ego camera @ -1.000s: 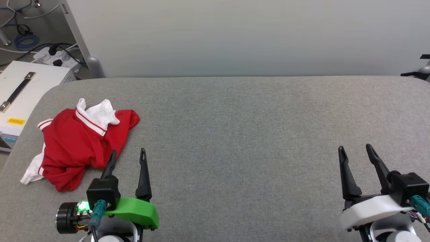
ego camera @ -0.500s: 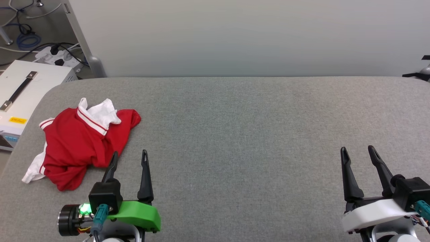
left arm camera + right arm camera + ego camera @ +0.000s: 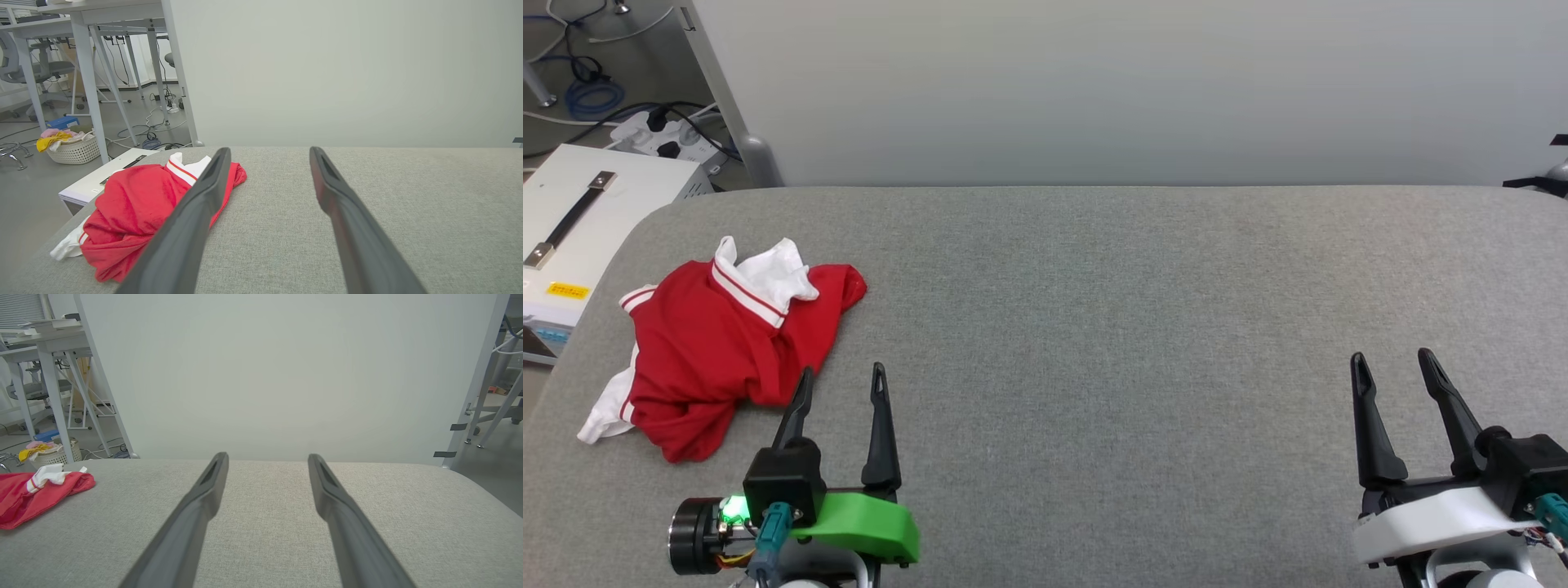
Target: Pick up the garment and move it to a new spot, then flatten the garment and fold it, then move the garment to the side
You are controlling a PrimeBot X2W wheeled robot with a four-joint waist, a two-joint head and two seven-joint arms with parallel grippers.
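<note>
The garment [image 3: 715,347], a red shirt with white sleeves and striped trim, lies crumpled at the left end of the grey table [image 3: 1111,310]; any print on it is hidden in the folds. My left gripper [image 3: 841,374] stands open just right of and nearer than the heap, its left fingertip close to the red cloth, nothing between the fingers. In the left wrist view the garment [image 3: 139,208] lies left of the left gripper [image 3: 269,151]. My right gripper [image 3: 1391,357] is open and empty at the table's right. The right wrist view has the garment [image 3: 32,494] far left of the right gripper [image 3: 267,455].
A white case [image 3: 572,229] with a black handle sits off the table's left edge, near cables and a power strip [image 3: 654,135]. A pale wall panel [image 3: 1127,90] rises behind the table. A laundry basket [image 3: 73,149] and desk legs stand on the floor to the left.
The whole head view has shifted slightly, so the camera moved. Both grippers stay open, and the garment lies as before.
</note>
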